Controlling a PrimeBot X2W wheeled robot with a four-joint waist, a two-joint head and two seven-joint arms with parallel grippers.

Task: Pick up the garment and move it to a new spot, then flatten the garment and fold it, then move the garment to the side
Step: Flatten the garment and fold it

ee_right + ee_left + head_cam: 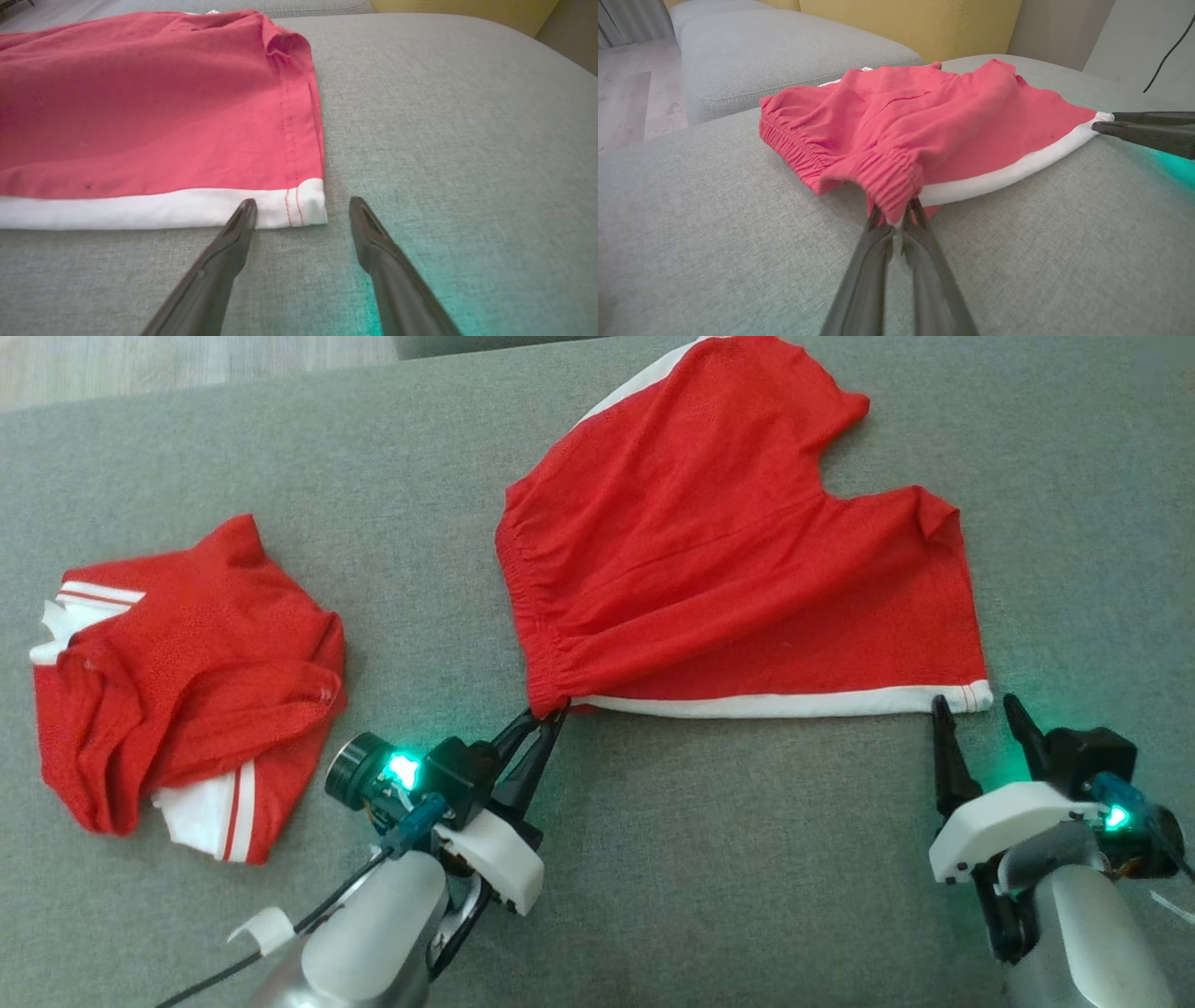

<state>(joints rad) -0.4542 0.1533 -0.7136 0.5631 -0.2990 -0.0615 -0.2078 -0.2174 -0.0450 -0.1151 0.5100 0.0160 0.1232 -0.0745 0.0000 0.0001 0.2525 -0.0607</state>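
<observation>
At the near waistband corner, the left gripper (549, 717) is pinched tight on the gathered elastic of the red shorts (738, 551), with that corner bunched between its fingers. The right gripper (976, 705) sits at the other near corner with its jaws wide. One fingertip is at the edge of the white stripe (766, 705) and the other is over bare grey cushion (747, 859). The shorts lie spread across the middle of the cushion, stripe edge nearest the robot. Well apart to the left lies a crumpled red-and-white garment (187, 681).
</observation>
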